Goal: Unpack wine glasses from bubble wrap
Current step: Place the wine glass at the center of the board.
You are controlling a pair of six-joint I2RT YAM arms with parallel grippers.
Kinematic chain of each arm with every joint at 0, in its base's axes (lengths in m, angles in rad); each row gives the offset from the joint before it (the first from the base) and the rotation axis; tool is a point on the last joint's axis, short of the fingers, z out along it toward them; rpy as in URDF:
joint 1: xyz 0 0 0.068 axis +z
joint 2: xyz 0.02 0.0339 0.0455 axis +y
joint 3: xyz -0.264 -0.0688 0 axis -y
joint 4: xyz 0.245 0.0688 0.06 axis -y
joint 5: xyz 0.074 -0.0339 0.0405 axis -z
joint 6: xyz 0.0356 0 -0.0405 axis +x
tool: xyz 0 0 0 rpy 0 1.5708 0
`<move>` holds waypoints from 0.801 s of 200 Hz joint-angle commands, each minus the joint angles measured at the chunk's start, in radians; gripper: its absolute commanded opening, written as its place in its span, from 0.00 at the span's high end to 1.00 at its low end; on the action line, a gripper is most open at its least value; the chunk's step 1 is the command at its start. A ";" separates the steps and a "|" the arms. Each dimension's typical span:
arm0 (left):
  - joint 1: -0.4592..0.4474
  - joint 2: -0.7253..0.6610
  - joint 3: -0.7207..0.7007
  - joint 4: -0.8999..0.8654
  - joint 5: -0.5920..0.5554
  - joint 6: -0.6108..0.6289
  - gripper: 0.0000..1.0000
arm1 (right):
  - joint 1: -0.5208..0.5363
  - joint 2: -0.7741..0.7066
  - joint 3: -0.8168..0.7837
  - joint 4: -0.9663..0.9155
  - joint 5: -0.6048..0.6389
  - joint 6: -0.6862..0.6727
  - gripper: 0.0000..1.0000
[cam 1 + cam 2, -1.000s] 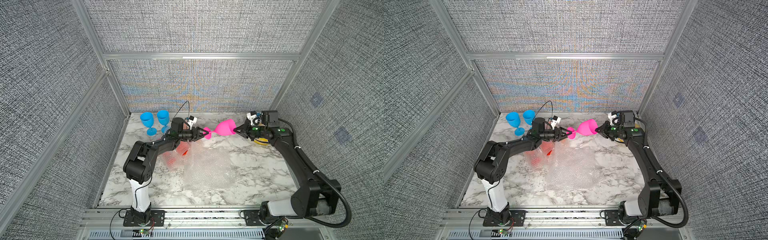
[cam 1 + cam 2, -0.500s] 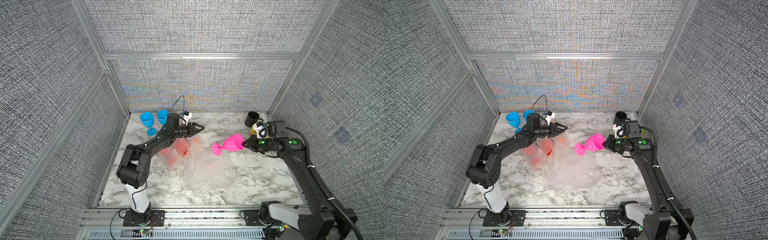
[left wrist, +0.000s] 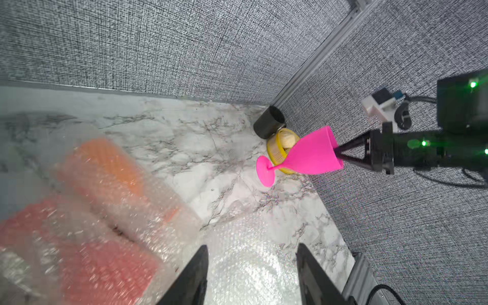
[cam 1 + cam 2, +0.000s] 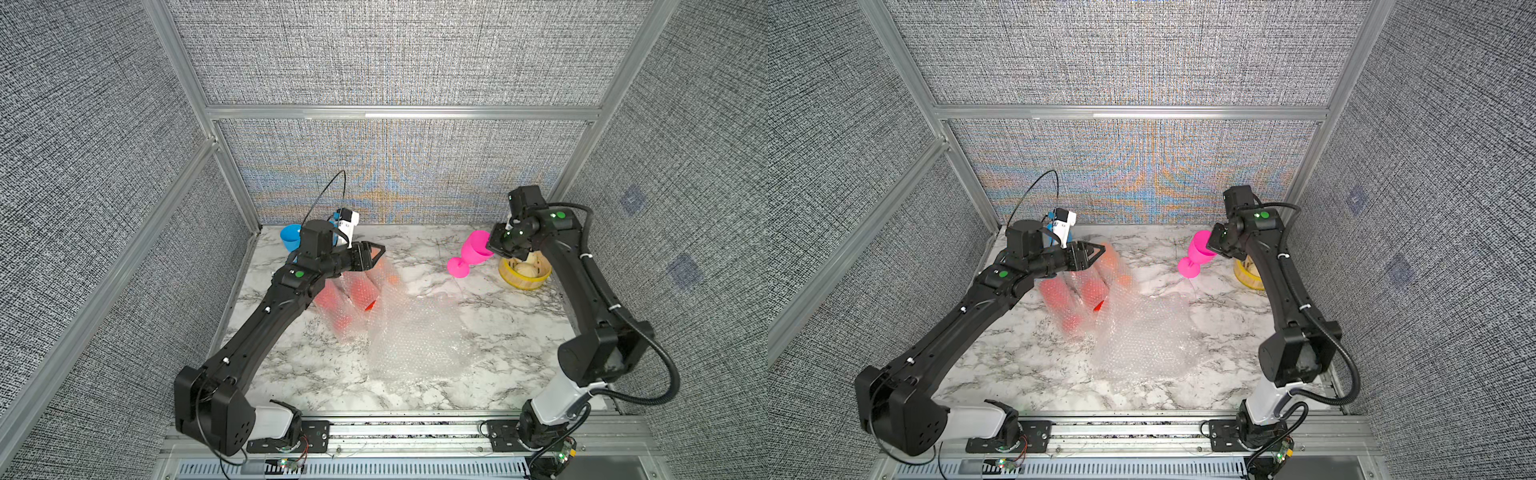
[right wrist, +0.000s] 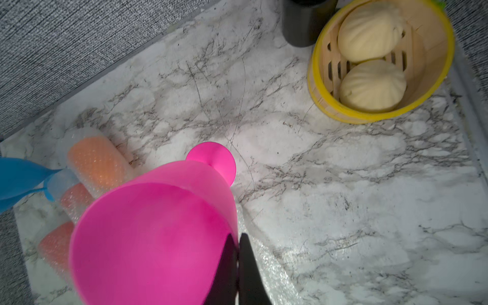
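Observation:
My right gripper (image 4: pixel 490 249) is shut on the rim of the pink wine glass (image 4: pixel 473 253), one finger inside the bowl (image 5: pixel 158 237). The glass hangs tilted at the back right, foot down close to the marble; I cannot tell if it touches. My left gripper (image 4: pixel 380 251) is open and empty, hovering over wrapped glasses (image 4: pixel 357 291), one orange (image 3: pixel 111 163) and the others red (image 3: pixel 79 250), all inside bubble wrap. A loose bubble wrap sheet (image 4: pixel 415 340) lies crumpled mid-table. A blue wine glass (image 4: pixel 291 237) stands at the back left, partly behind my left arm.
A yellow-rimmed bamboo steamer (image 4: pixel 525 272) with two buns sits under my right wrist, just right of the pink glass. A black mug (image 3: pixel 269 124) stands behind it in the back right corner. Grey fabric walls close in the back and both sides.
My right arm carried the pink glass from the back middle to the right and tipped it foot-down. My left gripper drew away from its foot, back over the wrapped glasses.

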 commanded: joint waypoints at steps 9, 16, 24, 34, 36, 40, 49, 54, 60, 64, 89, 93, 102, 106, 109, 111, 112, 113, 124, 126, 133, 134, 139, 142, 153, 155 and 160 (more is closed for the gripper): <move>-0.002 -0.072 -0.092 0.039 -0.060 0.059 0.47 | -0.001 0.157 0.165 -0.052 0.100 -0.022 1.00; -0.003 -0.082 -0.110 0.062 -0.057 0.056 0.47 | -0.003 0.210 0.221 -0.060 0.118 -0.036 1.00; -0.005 -0.084 -0.119 0.080 -0.049 0.051 0.47 | -0.015 0.261 0.282 -0.081 0.123 -0.036 1.00; -0.007 -0.078 -0.119 0.090 -0.030 0.048 0.47 | -0.036 0.324 0.367 -0.107 0.115 -0.033 1.00; -0.008 -0.075 -0.119 0.092 -0.026 0.047 0.47 | -0.040 0.334 0.382 -0.111 0.116 -0.032 1.00; -0.008 -0.072 -0.119 0.095 -0.019 0.044 0.47 | -0.046 0.352 0.406 -0.116 0.122 -0.031 1.00; -0.011 -0.065 -0.120 0.099 -0.011 0.039 0.47 | -0.059 0.385 0.453 -0.116 0.130 -0.024 1.00; -0.011 -0.061 -0.120 0.102 -0.008 0.035 0.47 | -0.067 0.402 0.470 -0.110 0.123 -0.025 1.00; -0.011 -0.059 -0.122 0.106 -0.006 0.029 0.47 | -0.077 0.422 0.492 -0.108 0.109 -0.023 1.00; -0.011 -0.059 -0.124 0.109 -0.006 0.025 0.47 | -0.082 0.436 0.510 -0.109 0.101 -0.022 1.00; -0.012 -0.068 -0.138 0.136 -0.009 0.002 0.47 | -0.112 0.545 0.659 -0.162 0.090 -0.019 1.00; -0.012 -0.071 -0.139 0.138 -0.008 0.001 0.47 | -0.117 0.555 0.673 -0.166 0.083 -0.019 1.00; -0.012 -0.070 -0.139 0.139 -0.006 0.000 0.47 | -0.127 0.574 0.688 -0.164 0.069 -0.014 1.00; -0.012 -0.070 -0.139 0.140 -0.006 0.001 0.47 | -0.132 0.579 0.687 -0.162 0.065 -0.012 1.00; -0.012 -0.070 -0.139 0.140 -0.008 0.000 0.47 | -0.134 0.581 0.684 -0.158 0.062 -0.012 1.00; -0.012 -0.070 -0.139 0.140 -0.007 0.000 0.47 | -0.134 0.583 0.682 -0.154 0.062 -0.012 1.00; -0.012 -0.070 -0.139 0.140 -0.007 0.000 0.47 | -0.136 0.584 0.681 -0.152 0.062 -0.012 1.00; -0.012 -0.070 -0.139 0.140 -0.007 0.000 0.47 | -0.137 0.585 0.680 -0.151 0.061 -0.011 1.00; -0.012 -0.069 -0.139 0.140 -0.005 -0.002 0.48 | -0.140 0.593 0.674 -0.142 0.061 -0.015 1.00; -0.012 -0.067 -0.139 0.141 -0.005 -0.001 0.47 | -0.141 0.594 0.673 -0.140 0.061 -0.015 1.00; -0.013 -0.067 -0.139 0.143 -0.004 -0.003 0.47 | -0.142 0.601 0.675 -0.136 0.065 -0.022 1.00; -0.012 -0.066 -0.139 0.143 -0.004 -0.003 0.47 | -0.142 0.603 0.675 -0.136 0.066 -0.023 1.00; -0.013 -0.065 -0.139 0.144 -0.004 -0.003 0.47 | -0.143 0.607 0.679 -0.137 0.072 -0.026 1.00; -0.012 -0.064 -0.139 0.144 -0.004 -0.003 0.47 | -0.143 0.610 0.681 -0.137 0.074 -0.028 1.00; -0.012 -0.061 -0.138 0.146 0.000 -0.006 0.47 | -0.143 0.616 0.681 -0.133 0.077 -0.034 1.00; -0.011 -0.059 -0.138 0.146 0.001 -0.007 0.47 | -0.143 0.617 0.681 -0.132 0.077 -0.034 1.00; -0.012 -0.057 -0.136 0.148 0.003 -0.008 0.47 | -0.142 0.619 0.681 -0.131 0.080 -0.037 1.00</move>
